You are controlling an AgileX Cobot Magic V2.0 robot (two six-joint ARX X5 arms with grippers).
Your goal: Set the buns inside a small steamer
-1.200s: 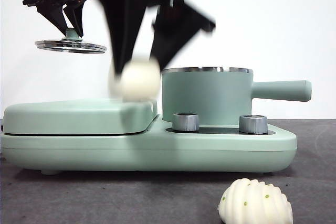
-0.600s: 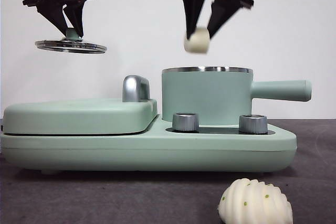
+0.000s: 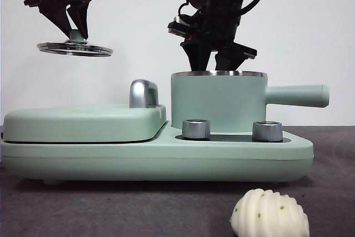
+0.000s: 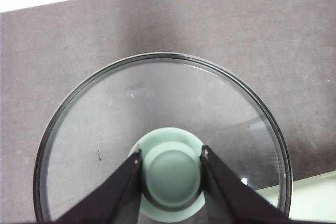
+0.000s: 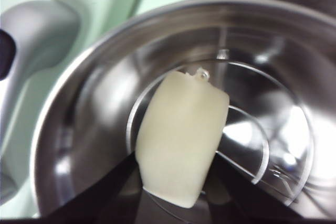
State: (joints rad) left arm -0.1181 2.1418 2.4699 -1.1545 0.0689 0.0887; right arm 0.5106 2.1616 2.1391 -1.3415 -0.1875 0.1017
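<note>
The smooth bun (image 5: 184,135) hangs inside the small steamer (image 5: 89,114), with my right gripper (image 5: 178,182) shut on it. From the front, that gripper (image 3: 215,62) dips into the mint-green steamer (image 3: 219,101) at its steel rim, and the smooth bun is hidden there. On the dark table in front lies the ridged bun (image 3: 270,215) with its green specks. High at the left, my left gripper (image 3: 75,30) is shut on the knob (image 4: 172,174) of the glass lid (image 4: 157,98), holding the lid (image 3: 75,49) level in the air.
The steamer stands on a mint-green cooker base (image 3: 166,159) with two steel dials (image 3: 196,129). A flat green griddle lid (image 3: 83,121) with a chrome handle (image 3: 143,94) fills the base's left half. White wall behind.
My right gripper has come down with the smooth bun from above the steamer into its mouth. The left gripper and the lid have not moved.
</note>
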